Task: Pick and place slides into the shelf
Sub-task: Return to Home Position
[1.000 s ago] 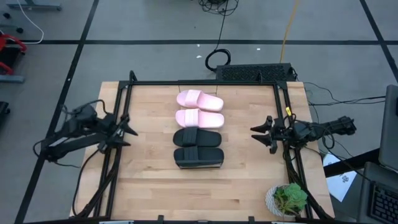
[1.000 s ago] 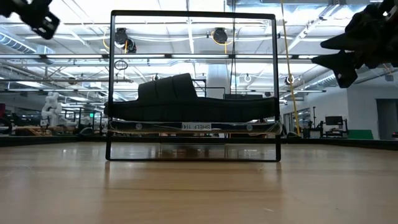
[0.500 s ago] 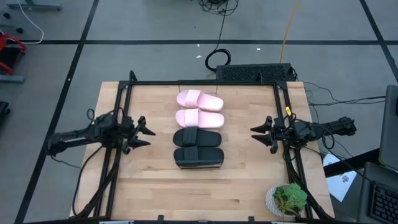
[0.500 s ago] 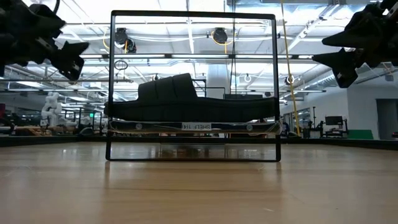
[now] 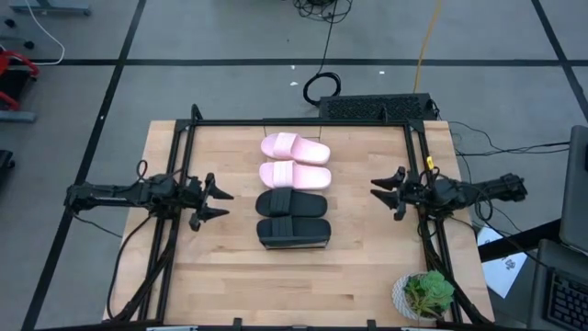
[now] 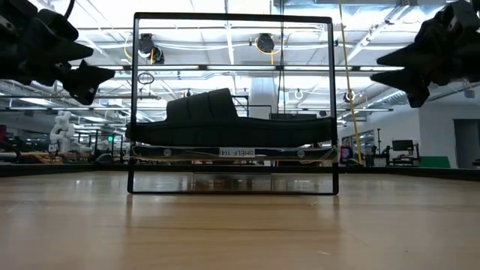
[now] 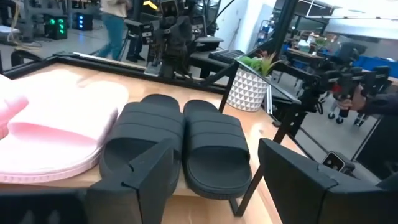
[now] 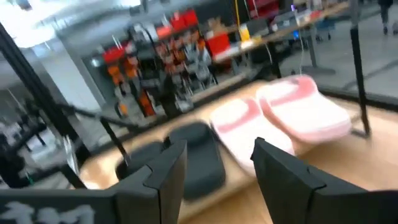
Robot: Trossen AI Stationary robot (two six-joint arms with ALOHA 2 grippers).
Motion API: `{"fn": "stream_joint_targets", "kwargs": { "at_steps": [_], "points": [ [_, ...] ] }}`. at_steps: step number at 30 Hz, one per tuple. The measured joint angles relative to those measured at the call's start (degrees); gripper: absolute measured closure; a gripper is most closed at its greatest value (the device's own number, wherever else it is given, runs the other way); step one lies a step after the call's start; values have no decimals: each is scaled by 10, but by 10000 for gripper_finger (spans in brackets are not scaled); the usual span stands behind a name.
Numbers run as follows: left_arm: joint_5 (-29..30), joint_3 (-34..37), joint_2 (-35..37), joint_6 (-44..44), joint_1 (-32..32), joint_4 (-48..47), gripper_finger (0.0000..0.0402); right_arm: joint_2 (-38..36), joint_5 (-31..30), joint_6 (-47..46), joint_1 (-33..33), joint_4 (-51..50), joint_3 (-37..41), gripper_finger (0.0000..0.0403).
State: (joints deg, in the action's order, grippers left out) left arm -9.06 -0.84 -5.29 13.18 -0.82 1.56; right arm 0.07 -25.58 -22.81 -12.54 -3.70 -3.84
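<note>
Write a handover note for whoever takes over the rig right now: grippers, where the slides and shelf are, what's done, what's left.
Left gripper: open, empty, above the table, left of the shelf.
Right gripper: open, empty, on the shelf's right.
Slides: all four lie in one row on the shelf, pink slides at the far end, black slides at the near end.
Done: every slide is placed.
Left: probably only parking both arms at home.

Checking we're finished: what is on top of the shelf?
In a row: a pink pair, then a black pair. They cover the shelf board from above; in the low view one black slide hides the others.
</note>
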Motion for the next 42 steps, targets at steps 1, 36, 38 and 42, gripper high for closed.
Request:
{"fn": "stream_joint_targets", "kwargs": {
  "at_steps": [1,36,38,42],
  "points": [
    [2,0,1,0,0,-1,167,1,1,9,4,22,5,229],
    [16,0,1,52,0,-2,167,2,78,55,66,56,22,229],
    [16,0,1,52,0,-1,167,2,78,55,66,56,22,229],
    [16,0,1,52,0,-1,167,2,78,55,66,57,22,229]
  ]
}}
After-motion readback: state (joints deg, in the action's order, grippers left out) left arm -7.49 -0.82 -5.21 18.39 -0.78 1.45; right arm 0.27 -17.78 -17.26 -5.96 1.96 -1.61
